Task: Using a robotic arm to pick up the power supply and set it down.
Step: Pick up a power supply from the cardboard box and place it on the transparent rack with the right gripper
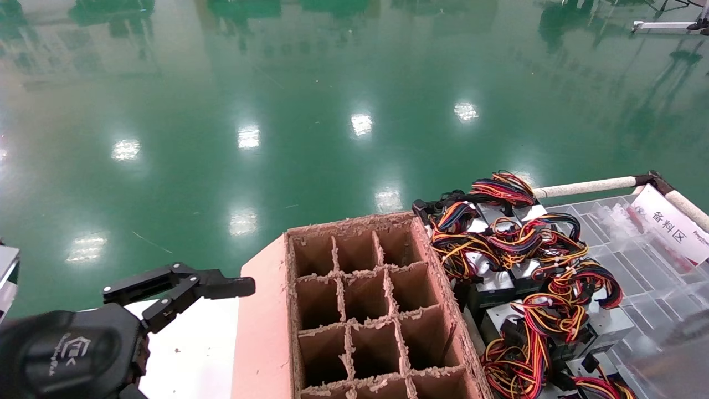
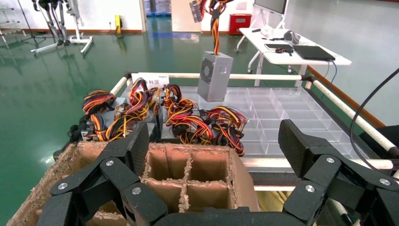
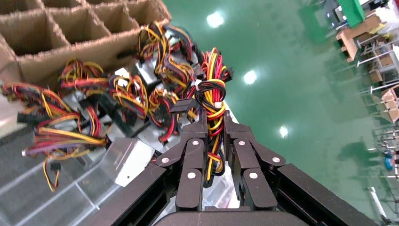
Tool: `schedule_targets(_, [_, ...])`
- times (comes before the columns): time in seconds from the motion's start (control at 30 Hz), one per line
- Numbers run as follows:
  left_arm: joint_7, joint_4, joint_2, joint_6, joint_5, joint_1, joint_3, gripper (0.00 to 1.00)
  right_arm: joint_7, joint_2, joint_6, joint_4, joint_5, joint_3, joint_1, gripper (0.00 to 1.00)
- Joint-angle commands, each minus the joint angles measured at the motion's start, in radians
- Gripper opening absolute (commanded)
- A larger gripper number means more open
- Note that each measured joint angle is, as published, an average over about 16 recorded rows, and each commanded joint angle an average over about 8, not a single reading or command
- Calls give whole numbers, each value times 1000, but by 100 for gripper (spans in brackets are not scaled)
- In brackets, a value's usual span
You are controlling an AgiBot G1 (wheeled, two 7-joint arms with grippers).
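My right gripper [image 3: 214, 123] is shut on the red, yellow and black wire bundle [image 3: 212, 101] of one power supply. Its silver-grey box [image 2: 215, 75] hangs in the air from those wires, above the clear tray [image 2: 282, 108], well clear of the pile. A silver box [image 3: 127, 160] shows just beside the right fingers. Several other power supplies [image 1: 526, 260] lie tangled on the tray next to the brown cardboard divider box [image 1: 365, 310]. My left gripper [image 2: 214, 141] stands open and empty at the near left corner of the divider box [image 2: 188, 174]. The right gripper is out of the head view.
A white tube rail [image 1: 587, 187] and a white label sign [image 1: 673, 224] border the clear compartment tray [image 1: 637, 260]. The divider box's cells [image 3: 70, 28] are open. Green floor [image 1: 277, 111] lies beyond; a white desk [image 2: 291, 52] stands far off.
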Motion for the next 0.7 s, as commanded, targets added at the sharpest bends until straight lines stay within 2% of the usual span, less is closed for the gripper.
schedule_targets(0.03, [0, 0, 0, 0, 0, 0, 0, 100, -20, 9, 1, -9, -3, 8, -26, 0])
schedule_targets(0.4, [0, 0, 0, 0, 0, 0, 0, 100, -94, -17, 6, -9, -57, 59, -205, 0])
schedule_targets(0.7, [0, 0, 0, 0, 0, 0, 0, 100, -113, -106, 16, -5, -103, 112, -271, 0])
